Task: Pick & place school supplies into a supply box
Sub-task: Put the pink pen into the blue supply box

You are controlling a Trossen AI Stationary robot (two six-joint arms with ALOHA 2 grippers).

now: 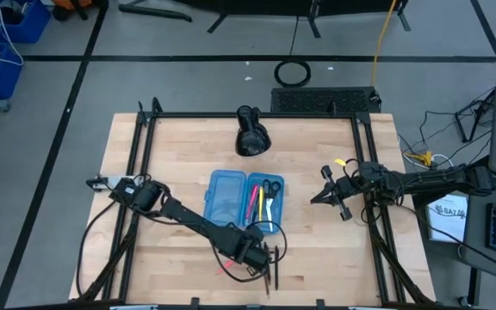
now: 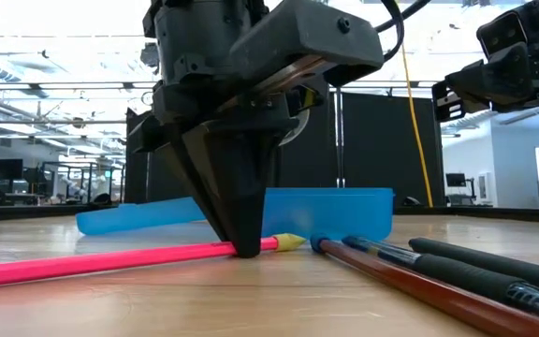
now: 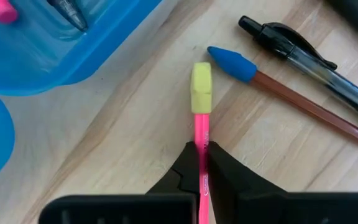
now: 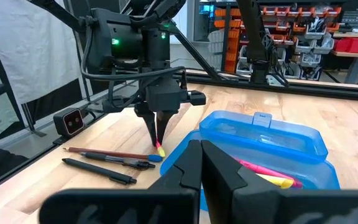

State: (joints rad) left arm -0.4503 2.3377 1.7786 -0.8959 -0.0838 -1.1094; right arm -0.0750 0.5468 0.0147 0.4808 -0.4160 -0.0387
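Observation:
A pink pencil [image 2: 92, 262] with a yellow eraser [image 3: 201, 87] lies flat on the table near its front edge. My left gripper [image 2: 247, 245] stands over it, pointing down and shut on it. Beside it lie a brown pencil with a blue cap [image 3: 232, 64] and black pens [image 3: 303, 53]. The open blue supply box [image 1: 246, 196] sits just beyond, holding scissors [image 1: 269, 187] and several pens. My right gripper [image 1: 321, 196] hangs shut and empty to the right of the box. My left gripper pinches the pink pencil's shaft [image 3: 201, 155] between its two fingers, a short way back from the yellow eraser end. The fingers come from above, pointing down, and lie across the pencil. The pencil lies along the table, level.
A bulky black lamp-like object [image 1: 251, 133] stands at the far side behind the box. Black frame rails [image 1: 136, 189] run along the table's left and right sides. The loose pens and the brown pencil lie close to the right of my left gripper.

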